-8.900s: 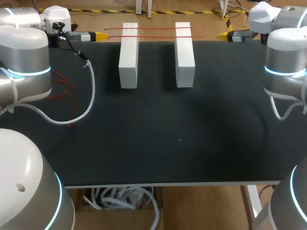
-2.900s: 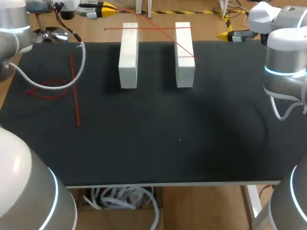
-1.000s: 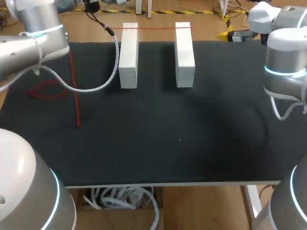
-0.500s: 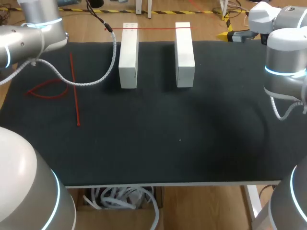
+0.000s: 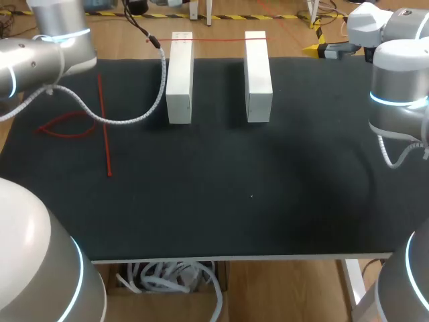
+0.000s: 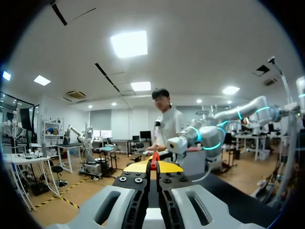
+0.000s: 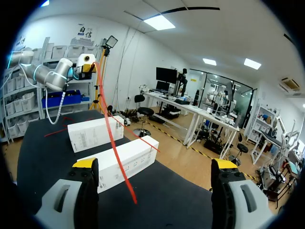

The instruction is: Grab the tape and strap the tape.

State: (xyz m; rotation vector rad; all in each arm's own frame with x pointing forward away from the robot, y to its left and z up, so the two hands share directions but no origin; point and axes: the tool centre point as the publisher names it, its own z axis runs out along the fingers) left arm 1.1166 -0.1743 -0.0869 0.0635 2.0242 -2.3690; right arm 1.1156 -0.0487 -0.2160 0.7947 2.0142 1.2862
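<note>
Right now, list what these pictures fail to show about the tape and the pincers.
- Left pincer: cut off by the head view's top edge; only the wrist views show it, shut on the tape.
- Whether the loose tape on the table joins the strand across the boxes: too thin to trace near the cable, head view.
- Right pincer: only one finger clear in the head view; open in its wrist view.

Head camera high behind me, over table; right wrist low, sharing white blocks ahead of my jaws; left wrist facing roomward
</note>
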